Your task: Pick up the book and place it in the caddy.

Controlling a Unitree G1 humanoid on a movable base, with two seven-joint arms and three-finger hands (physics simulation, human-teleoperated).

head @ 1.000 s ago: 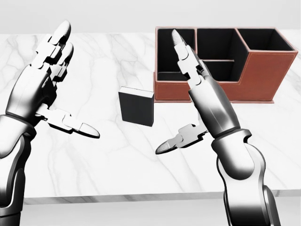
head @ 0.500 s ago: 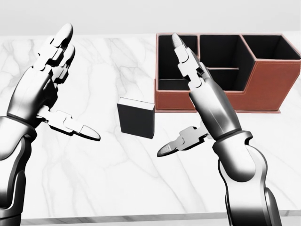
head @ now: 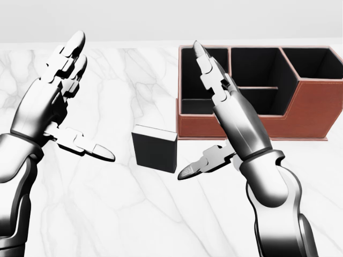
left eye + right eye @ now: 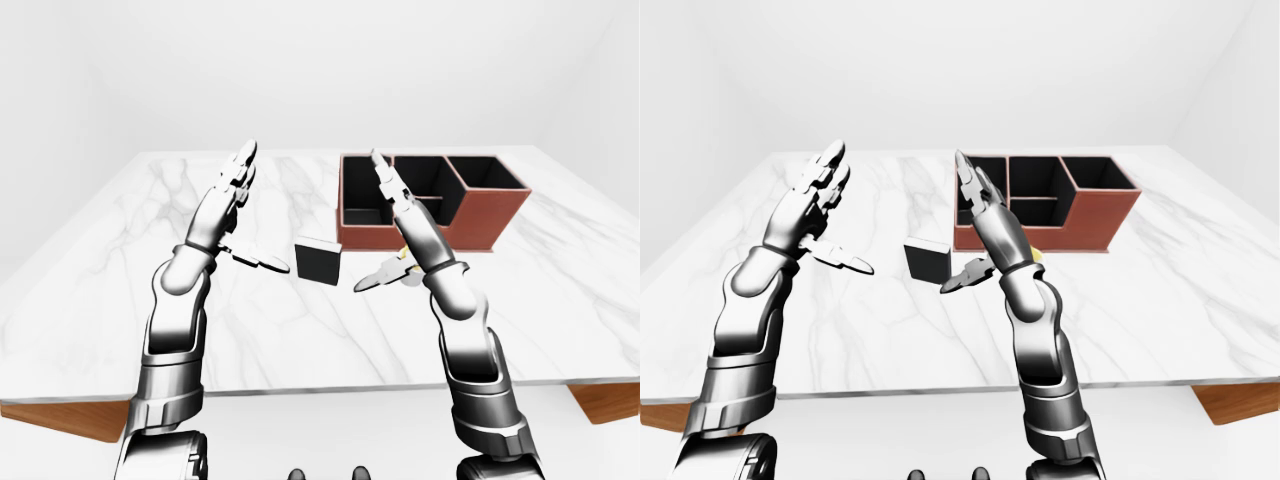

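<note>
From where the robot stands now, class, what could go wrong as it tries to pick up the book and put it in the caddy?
The book stands upright on the table, so a nudge from either open hand, left or right, might tip it flat. The caddy has narrow compartments, so the book could catch on a divider. The right hand partly hides the caddy's left compartment, which may make aiming harder.

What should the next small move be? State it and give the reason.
Probably lower the right hand toward the book and close on it. The book stands untouched on the table between both open hands, left hand raised too, and the caddy lies just beyond.
</note>
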